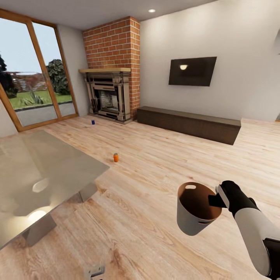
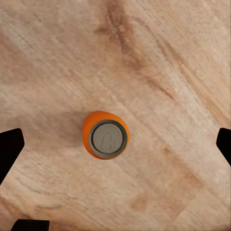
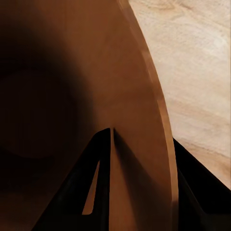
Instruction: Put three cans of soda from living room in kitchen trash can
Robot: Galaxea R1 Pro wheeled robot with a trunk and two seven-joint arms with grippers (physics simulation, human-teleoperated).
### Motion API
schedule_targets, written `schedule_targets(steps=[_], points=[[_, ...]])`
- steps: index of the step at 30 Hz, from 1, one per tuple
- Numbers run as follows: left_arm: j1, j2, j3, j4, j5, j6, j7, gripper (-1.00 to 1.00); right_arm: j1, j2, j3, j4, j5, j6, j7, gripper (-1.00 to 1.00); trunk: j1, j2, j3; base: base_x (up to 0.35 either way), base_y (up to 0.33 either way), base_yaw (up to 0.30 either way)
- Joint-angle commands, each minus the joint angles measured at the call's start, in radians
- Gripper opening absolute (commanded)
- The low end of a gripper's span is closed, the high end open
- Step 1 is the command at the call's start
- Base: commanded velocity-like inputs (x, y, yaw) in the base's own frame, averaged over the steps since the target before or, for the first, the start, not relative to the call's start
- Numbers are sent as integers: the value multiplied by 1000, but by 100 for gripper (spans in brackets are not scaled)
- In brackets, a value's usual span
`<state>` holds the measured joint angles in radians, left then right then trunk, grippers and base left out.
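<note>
Brown-copper inside, grey outside in the head view: the trash can [image 1: 196,212] is hanging above the wood floor [image 1: 155,163] at lower right, tilted so its mouth is facing the camera. Right claw [image 1: 216,200] is clamping its rim, one finger [image 3: 91,187] inside the wall and the other outside, jaws narrow on the rim; right wrist view is showing the dark interior and the tan rim edge [image 3: 161,120] running between the fingers. Left claw [image 2: 115,144] is pointing straight down at the floor, fingertips sitting wide apart at the frame edges, holding nothing. Directly below it, centred between the fingertips, an orange soda can [image 2: 105,134] is standing upright on the floor, grey top facing the camera; I cannot tell how far above it the claw is. In the head view, a second orange can [image 1: 116,157] is standing upright on the floor mid-room, just beyond the corner of the glossy grey table [image 1: 35,182]. The dark blue can [image 1: 93,122] is standing further off, on the floor near the fireplace [image 1: 109,99] at the foot of the brick chimney [image 1: 116,42]. Long dark wood bench [image 1: 188,123] is running along the white wall under the black TV [image 1: 192,71]. Glass doors [image 1: 31,74] are showing at left.
</note>
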<state>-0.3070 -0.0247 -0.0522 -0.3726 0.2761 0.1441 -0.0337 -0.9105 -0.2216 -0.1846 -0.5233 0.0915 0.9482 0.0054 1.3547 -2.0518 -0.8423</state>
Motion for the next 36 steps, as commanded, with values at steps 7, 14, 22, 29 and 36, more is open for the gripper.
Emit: schedule_targets(steps=[7, 14, 22, 29, 36], points=[[0, -1, -1, 2, -1, -6, 0, 100, -1, 1, -1, 0, -11, 0, 5, -100, 27, -49, -22, 0, 0, 0], [0, -1, -1, 3, -2, -16, 0, 100, -1, 0, -1, 0, -11, 0, 5, -100, 54, -98, -44, 0, 0, 0], [0, -1, -1, 3, -2, -22, 0, 100, -1, 0, -1, -1, -11, 0, 5, -100, 84, -154, -69, 0, 0, 0], [0, -1, -1, 3, -1, -22, 0, 100, -1, 0, -1, 0, -10, 0, 5, -100, 111, -203, -91, 0, 0, 0], [0, -1, -1, 3, -1, -23, 0, 100, -1, 0, 0, -1, -10, 0, 5, -100, 138, -252, -113, 0, 0, 0]])
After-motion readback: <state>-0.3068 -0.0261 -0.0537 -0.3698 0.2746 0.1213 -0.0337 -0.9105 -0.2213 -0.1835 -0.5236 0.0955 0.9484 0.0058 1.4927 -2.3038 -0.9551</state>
